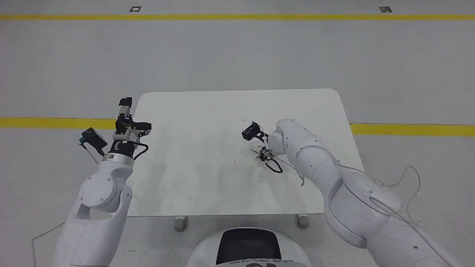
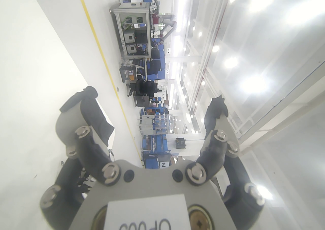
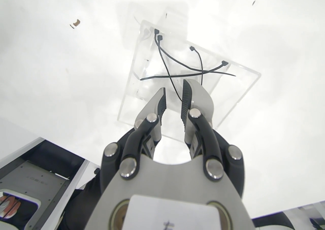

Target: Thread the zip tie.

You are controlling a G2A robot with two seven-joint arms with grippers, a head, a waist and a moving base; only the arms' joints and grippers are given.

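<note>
Hovering right end effector (image 3: 174, 86) above zip ties (image 3: 203, 71)

The top camera looks down on the table (image 1: 215, 126) from above. The left wrist camera, behind the left gripper (image 2: 153, 96), faces out into the hall; the right one, behind the right gripper (image 3: 174, 86), looks closely down on this same table.
</note>
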